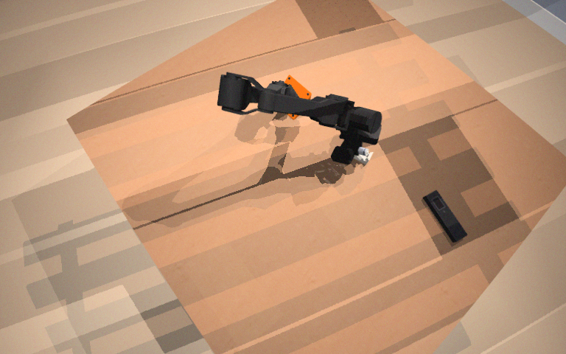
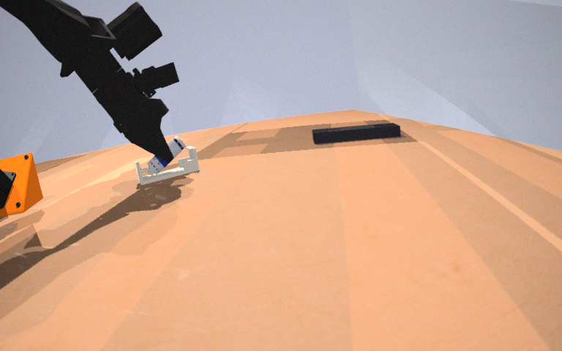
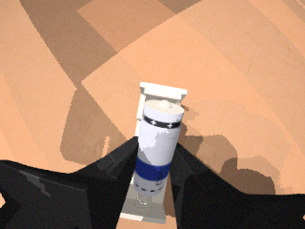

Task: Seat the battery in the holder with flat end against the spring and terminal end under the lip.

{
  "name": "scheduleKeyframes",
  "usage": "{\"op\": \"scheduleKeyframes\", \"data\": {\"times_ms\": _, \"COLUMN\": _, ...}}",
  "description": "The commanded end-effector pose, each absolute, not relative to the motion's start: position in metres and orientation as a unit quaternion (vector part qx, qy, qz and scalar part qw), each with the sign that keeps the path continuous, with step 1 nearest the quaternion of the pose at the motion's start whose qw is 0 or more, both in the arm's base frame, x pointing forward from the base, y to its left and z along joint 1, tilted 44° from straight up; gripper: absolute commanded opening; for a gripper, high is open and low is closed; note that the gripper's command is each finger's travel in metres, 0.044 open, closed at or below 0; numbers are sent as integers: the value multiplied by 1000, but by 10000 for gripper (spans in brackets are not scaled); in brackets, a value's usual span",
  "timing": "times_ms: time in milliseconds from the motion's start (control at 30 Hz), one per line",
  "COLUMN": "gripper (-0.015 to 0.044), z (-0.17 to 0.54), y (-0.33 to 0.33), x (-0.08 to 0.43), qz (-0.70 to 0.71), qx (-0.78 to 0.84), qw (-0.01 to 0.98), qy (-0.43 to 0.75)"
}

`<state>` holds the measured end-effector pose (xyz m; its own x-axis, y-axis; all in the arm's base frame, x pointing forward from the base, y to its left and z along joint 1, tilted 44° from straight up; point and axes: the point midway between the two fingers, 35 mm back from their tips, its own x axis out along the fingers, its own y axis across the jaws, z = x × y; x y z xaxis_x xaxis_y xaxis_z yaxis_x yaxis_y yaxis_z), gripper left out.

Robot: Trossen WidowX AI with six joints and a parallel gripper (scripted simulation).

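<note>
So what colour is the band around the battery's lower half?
Blue, on the white cylindrical battery; clearest in the wrist view.

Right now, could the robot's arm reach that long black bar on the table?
Probably not readily: the gripper is shut on the battery over the holder, and the black bar lies well beyond.

There is one battery (image 3: pixel 156 147), one white holder (image 2: pixel 167 170), one long black bar (image 2: pixel 356 132) lying well apart from them, one orange mounting block (image 2: pixel 18 183), one black arm (image 1: pixel 292 104) and one gripper (image 3: pixel 154 168) on it.
</note>
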<state>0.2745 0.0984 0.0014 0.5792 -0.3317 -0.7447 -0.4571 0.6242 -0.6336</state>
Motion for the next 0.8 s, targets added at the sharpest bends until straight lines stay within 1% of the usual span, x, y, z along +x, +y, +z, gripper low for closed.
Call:
{"op": "scheduleKeyframes", "data": {"times_ms": 0, "gripper": 80, "z": 0, "y": 95, "x": 269, "qz": 42, "qx": -433, "qw": 774, "qy": 460}}
{"op": "scheduleKeyframes", "data": {"times_ms": 767, "gripper": 80, "z": -1, "y": 94, "x": 266, "qz": 32, "qx": -431, "qw": 760, "qy": 485}}
